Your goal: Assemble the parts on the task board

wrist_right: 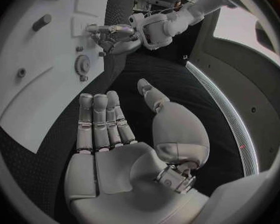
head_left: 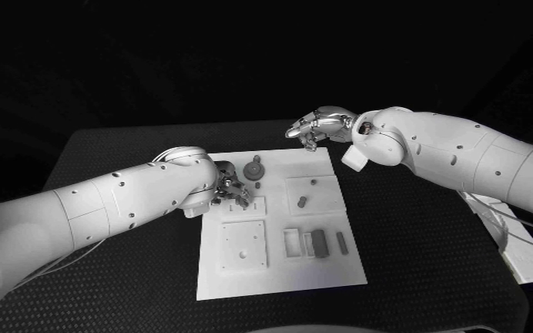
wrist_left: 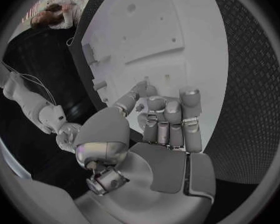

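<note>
table: black (head_left: pixel 422 271), dark room behind
task board: white plate (head_left: pixel 278 283) mid-table, raised square blocks on it, slotted holders near its right side
left hand: (head_left: pixel 230 183) low over the board's upper-left part, fingers curled in close together; wrist view shows fingertips (wrist_left: pixel 189 97) bent down at the board, can't tell if anything is pinched
right hand: (head_left: pixel 320 127) off the board, above the table just past its far right corner, fingers straight and side by side (wrist_right: pixel 97 122), palm bare, holding nothing
gear part: grey toothed disc (head_left: pixel 256 171) on the board's far edge, just beside the left hand
pin part: small grey piece (head_left: pixel 303 202) standing on the right block
bars: one dark block at the right-hand slotted holder, a thin dark one apart on the board
</note>
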